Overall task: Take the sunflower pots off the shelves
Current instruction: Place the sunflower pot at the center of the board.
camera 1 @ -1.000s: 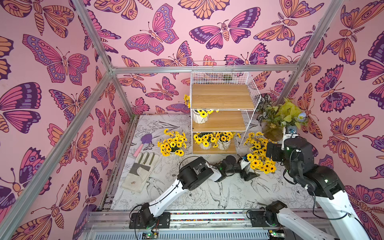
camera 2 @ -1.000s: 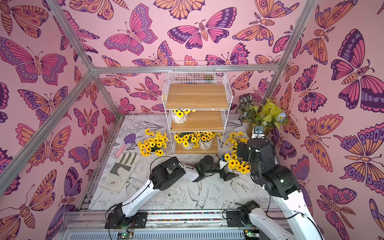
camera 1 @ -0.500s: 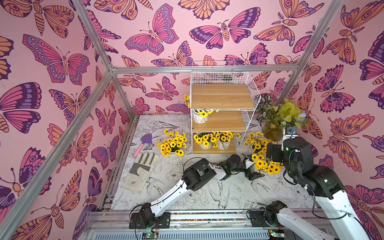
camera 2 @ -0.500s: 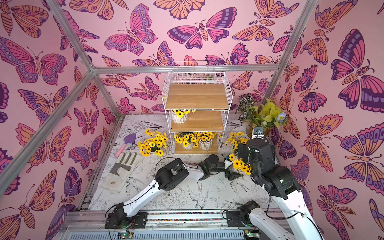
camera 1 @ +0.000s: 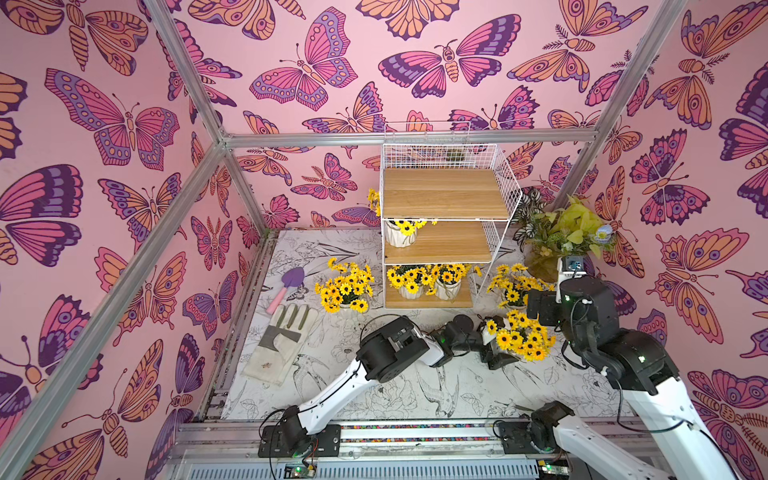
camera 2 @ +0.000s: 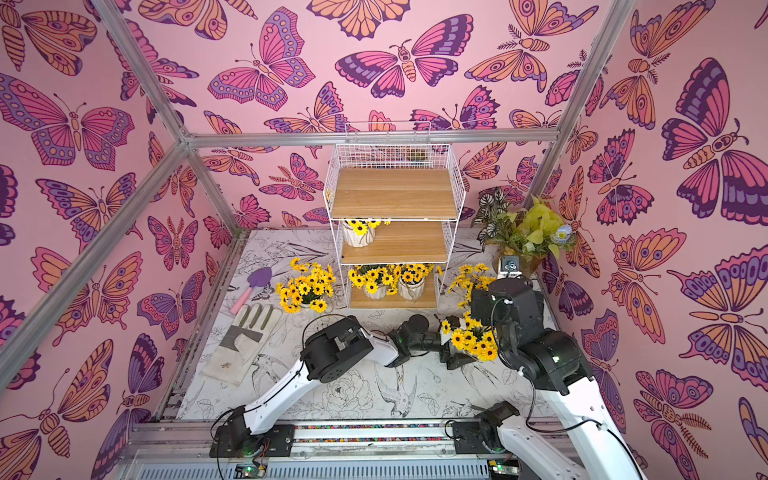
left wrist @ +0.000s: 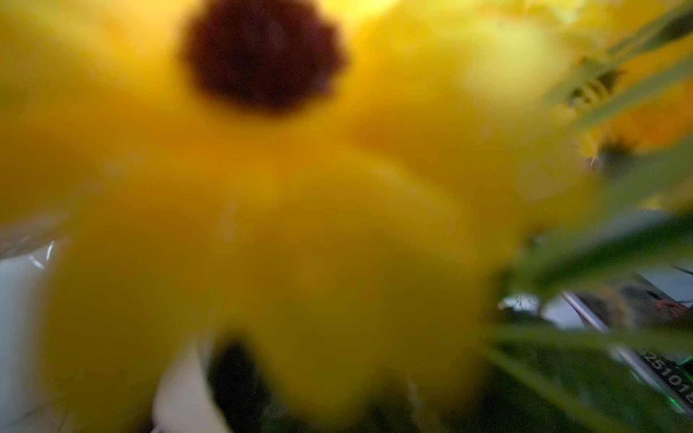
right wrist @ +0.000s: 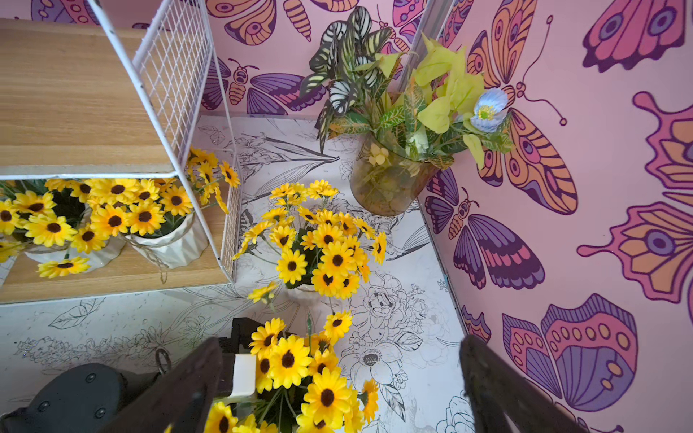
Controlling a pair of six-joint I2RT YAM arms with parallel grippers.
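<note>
Standing well beyond the left claw [camera 1: 492,343], the shelves [camera 1: 444,195] hold three sunflower pots [camera 1: 399,237], one mid-level, two down low. Fourth pot [camera 1: 523,340] sits right between that claw's jaws; right claw [right wrist: 341,339] hovers over it, spread, empty.

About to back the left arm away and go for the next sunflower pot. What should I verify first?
1. Left end effector free of the sunflower pot between its jaws: cannot tell; blooms hide any contact.
2. Right end effector open, empty: ok.
3. Top shelf cleared: ok.
4. Middle shelf cleared: not ok; one pot remains.
5. Bottom shelf cleared: not ok; two pots remain.
</note>
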